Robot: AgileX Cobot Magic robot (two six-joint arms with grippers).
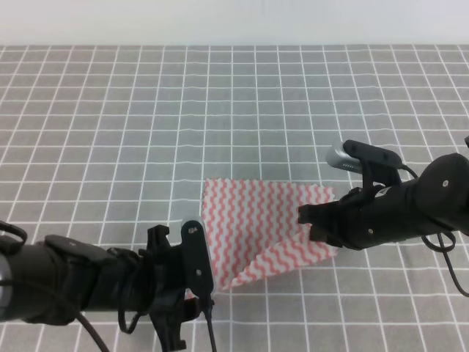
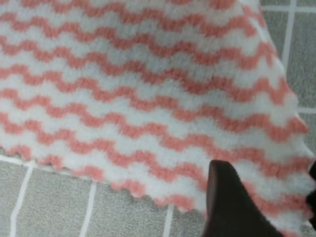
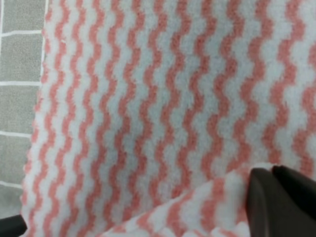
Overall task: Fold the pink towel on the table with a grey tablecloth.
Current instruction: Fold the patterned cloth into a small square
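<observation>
The pink towel [image 1: 253, 224] lies on the table with a grey tablecloth [image 1: 110, 110], and its lower right part is lifted and turned over toward the middle. My right gripper [image 1: 306, 217] is shut on that raised edge. In the right wrist view its dark fingers [image 3: 284, 202] sit pressed together on a fold of the towel [image 3: 148, 108]. My left gripper [image 1: 199, 282] is at the towel's near left corner. In the left wrist view one finger [image 2: 232, 202] rests over the towel [image 2: 138, 89] and the other shows only at the right edge, so the gripper is open astride the corner.
Grey gridded cloth [image 2: 49, 207] surrounds the towel on all sides and also shows at the left of the right wrist view [image 3: 19, 59]. A white wall [image 1: 234, 18] runs along the table's far edge. Both black arms lie low over the near half.
</observation>
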